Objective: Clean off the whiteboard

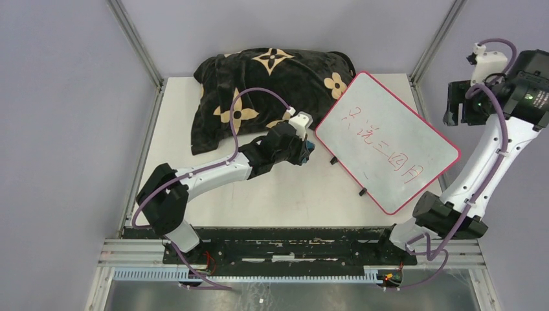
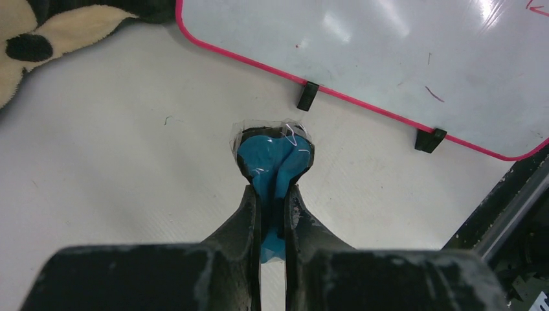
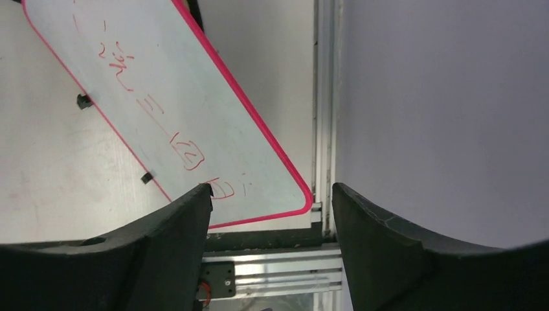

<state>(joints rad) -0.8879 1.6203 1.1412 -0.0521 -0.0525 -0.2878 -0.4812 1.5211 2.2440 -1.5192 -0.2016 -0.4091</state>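
The whiteboard (image 1: 388,139), marked in red, is lying slantwise on the table (image 1: 278,194), its long axis running from the pillow (image 1: 259,84) toward the near right. The left gripper (image 1: 305,149), clenching a blue pad (image 2: 275,159), is hovering just left of the board's long edge, being the nearer one; the right gripper (image 3: 272,194) is hanging released above the board's right edge; bare table is lying left of the board.
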